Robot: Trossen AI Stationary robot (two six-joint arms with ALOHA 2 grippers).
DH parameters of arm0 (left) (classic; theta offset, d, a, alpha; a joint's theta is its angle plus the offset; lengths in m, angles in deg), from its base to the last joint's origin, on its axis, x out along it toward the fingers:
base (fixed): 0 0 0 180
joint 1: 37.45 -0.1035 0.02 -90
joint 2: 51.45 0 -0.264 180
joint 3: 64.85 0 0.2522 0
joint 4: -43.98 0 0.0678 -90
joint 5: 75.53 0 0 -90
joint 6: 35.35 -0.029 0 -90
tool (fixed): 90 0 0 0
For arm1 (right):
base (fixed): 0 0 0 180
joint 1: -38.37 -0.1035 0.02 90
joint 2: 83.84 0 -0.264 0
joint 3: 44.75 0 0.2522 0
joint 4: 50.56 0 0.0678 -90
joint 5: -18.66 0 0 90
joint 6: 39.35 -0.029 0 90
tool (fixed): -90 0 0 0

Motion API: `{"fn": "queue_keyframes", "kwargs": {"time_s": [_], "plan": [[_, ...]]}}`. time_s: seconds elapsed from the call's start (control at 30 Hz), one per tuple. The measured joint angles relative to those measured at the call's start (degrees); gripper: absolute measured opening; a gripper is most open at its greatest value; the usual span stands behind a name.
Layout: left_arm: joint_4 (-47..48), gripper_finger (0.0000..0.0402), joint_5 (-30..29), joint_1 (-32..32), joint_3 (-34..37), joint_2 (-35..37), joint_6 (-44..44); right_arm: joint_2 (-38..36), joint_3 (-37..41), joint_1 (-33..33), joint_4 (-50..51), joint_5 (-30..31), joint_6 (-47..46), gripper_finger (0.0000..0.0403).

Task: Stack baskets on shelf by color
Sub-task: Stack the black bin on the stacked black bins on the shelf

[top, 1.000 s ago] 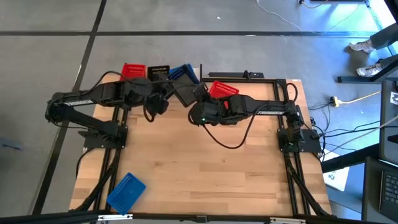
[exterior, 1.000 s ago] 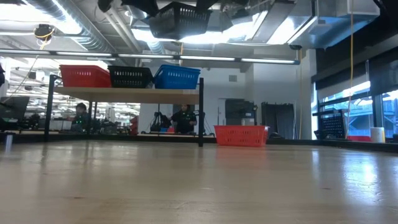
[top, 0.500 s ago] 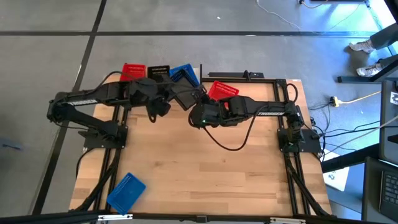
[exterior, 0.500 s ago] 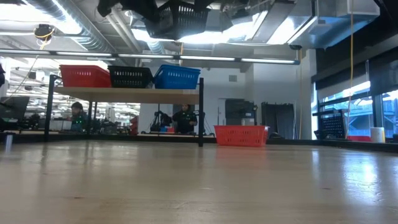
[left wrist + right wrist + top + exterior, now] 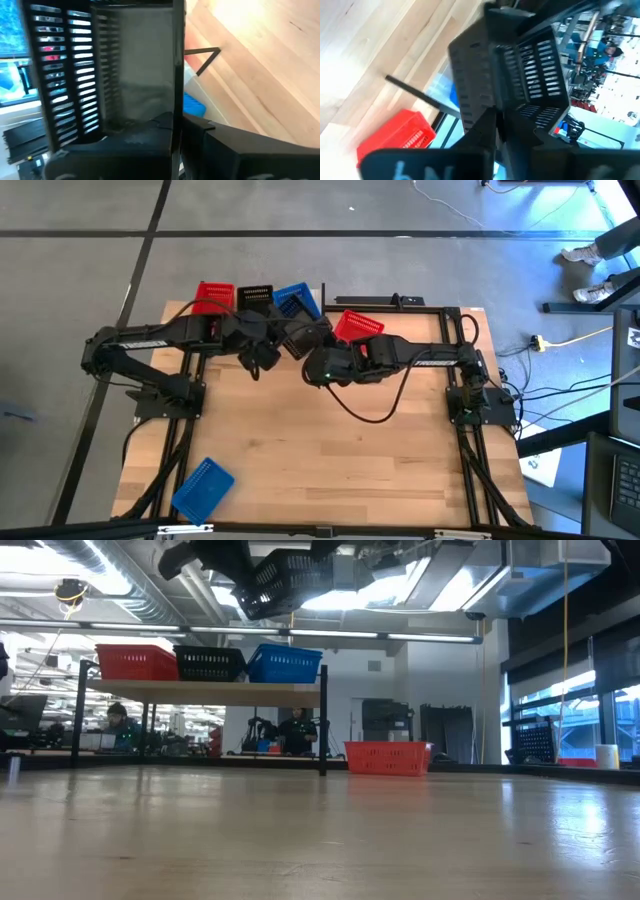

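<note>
A black basket point(image 5: 297, 338) hangs high above the table's far middle, between my two grippers. My left gripper point(image 5: 278, 341) comes at it from the left and is shut on it. My right gripper point(image 5: 312, 347) comes from the right and is shut on its other side. On the shelf point(image 5: 200, 690) a red basket point(image 5: 213, 293), a black basket point(image 5: 255, 296) and a blue basket point(image 5: 293, 300) stand in a row on their bottoms. Another red basket point(image 5: 358, 325) sits on the table by the shelf's right post. My left gripper point(image 5: 177, 127) has one wall of the black basket point(image 5: 176, 75) between its fingers, one finger inside the basket and one outside. The fingers slant down from the table's left. The basket is lifted clear and tilted point(image 5: 290, 575). My right gripper point(image 5: 495, 127) pinches a wall of the black basket point(image 5: 492, 102) at its rim, with a finger on either face. It comes from the table's right, slanting down. The basket stands beyond the fingertips, clear of the table.
A blue basket point(image 5: 203, 487) lies at the table's near left corner. The wide middle and near part of the wooden tabletop point(image 5: 330, 450) holds no objects. People show in the room behind the shelf point(image 5: 296, 730).
My left gripper has moved a little down, up to the black basket's left side. The basket has tipped slightly while staying high above the table.
</note>
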Motion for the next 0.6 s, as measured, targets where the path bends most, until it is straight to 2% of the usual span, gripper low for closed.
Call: {"fn": "queue_keyframes", "kwargs": {"time_s": [0.3, 0.47, 0.6], "plan": [[6.2, 0.0001, 0.4, 0.0, 0.0, -0.1, 0.0, 0.0, 0.0, 0.0, -0.8, 1.0, 0.3, 0.0112], [8.6, 0.0000, 0.4, 0.0, -0.1, 1.0, 0.0, 0.0, -0.7, -0.8, -0.8, 1.3, -0.6, 0.0119], [12.5, 0.0000, 0.3, -0.7, -3.5, 2.2, -0.2, -0.1, -1.8, -1.7, -0.8, 1.2, -3.2, 0.0119]]}}
